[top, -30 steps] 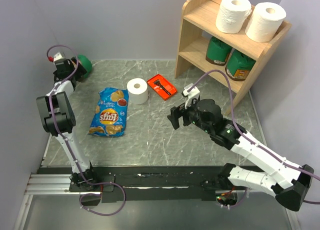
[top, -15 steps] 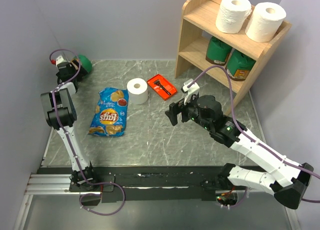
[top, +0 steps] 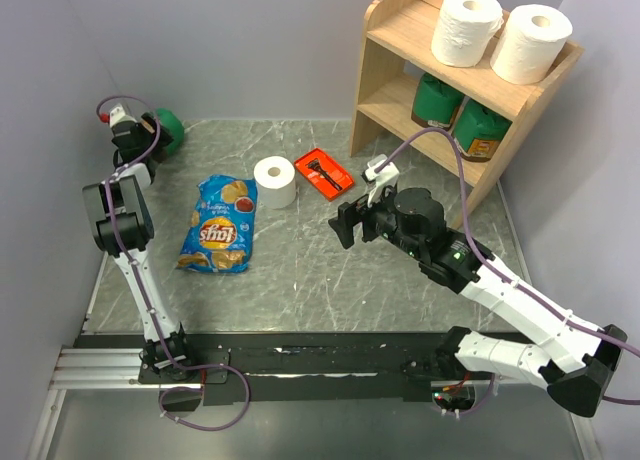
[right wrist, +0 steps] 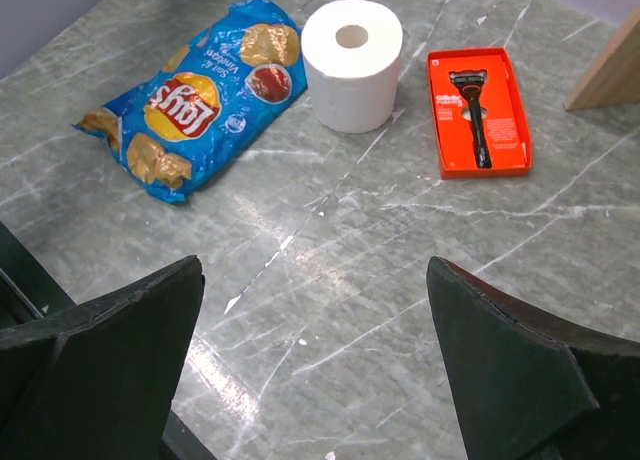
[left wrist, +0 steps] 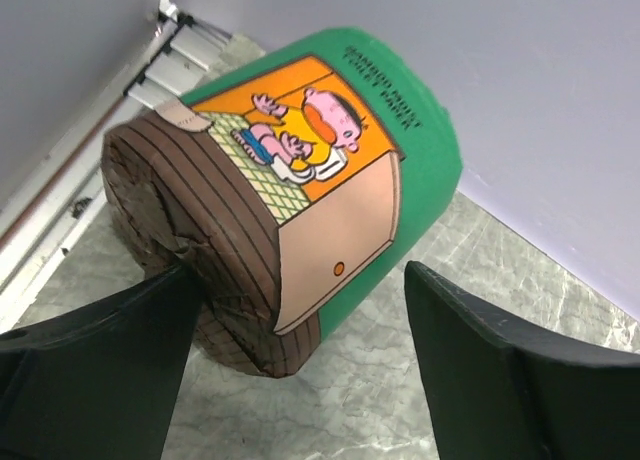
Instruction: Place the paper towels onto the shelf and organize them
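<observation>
Two white paper towel rolls (top: 466, 27) (top: 531, 43) stand on the top tier of the wooden shelf (top: 405, 25) at the back right. A third roll (top: 275, 181) stands upright on the table; it also shows in the right wrist view (right wrist: 352, 64). My right gripper (top: 345, 228) (right wrist: 315, 370) is open and empty above the table, right of and nearer than that roll. My left gripper (top: 140, 138) (left wrist: 300, 380) is open at the far back left. A green canister (left wrist: 300, 160) lies on its side just ahead of its fingers.
A blue Lay's chip bag (top: 218, 223) (right wrist: 190, 90) lies left of the loose roll. An orange razor pack (top: 323, 172) (right wrist: 478, 110) lies to its right. Two green canisters (top: 437, 100) (top: 480, 128) stand on the lower tier. Walls stand close at the left, back and right.
My right gripper has risen a little. My left gripper has shifted slightly towards the back left corner by the green canister.
</observation>
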Controlling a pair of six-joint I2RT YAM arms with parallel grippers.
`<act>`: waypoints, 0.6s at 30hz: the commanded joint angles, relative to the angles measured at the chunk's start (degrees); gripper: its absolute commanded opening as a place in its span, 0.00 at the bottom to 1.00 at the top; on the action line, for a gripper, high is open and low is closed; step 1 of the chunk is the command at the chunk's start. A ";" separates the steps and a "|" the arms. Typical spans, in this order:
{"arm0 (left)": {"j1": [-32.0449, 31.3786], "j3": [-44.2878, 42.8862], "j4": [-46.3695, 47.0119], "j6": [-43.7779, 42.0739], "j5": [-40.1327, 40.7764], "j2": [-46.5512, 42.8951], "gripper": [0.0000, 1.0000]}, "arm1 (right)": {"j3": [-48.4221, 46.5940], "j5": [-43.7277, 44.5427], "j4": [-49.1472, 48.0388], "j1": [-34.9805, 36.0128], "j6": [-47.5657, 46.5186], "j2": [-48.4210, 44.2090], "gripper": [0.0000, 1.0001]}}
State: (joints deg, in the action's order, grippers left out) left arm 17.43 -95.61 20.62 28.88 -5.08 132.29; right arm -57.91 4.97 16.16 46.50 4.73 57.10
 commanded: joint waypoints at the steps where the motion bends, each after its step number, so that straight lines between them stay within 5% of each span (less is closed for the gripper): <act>1: 0.24 -1.60 5.13 1.44 -2.39 1.21 0.83 | -3.17 1.00 -1.58 0.26 -0.86 0.11 1.00; 9: 0.24 -0.02 8.46 1.70 -4.14 0.17 0.64 | -3.08 1.62 -2.37 0.26 -0.95 0.90 1.00; 18: 0.24 4.64 9.79 2.05 -8.45 -5.19 0.57 | -2.30 2.59 -1.22 0.26 -0.16 0.56 1.00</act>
State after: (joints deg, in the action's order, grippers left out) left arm 17.61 -91.88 26.98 29.87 -9.52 132.84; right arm -58.17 6.22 16.16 46.52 4.19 58.70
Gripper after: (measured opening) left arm 0.586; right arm 0.994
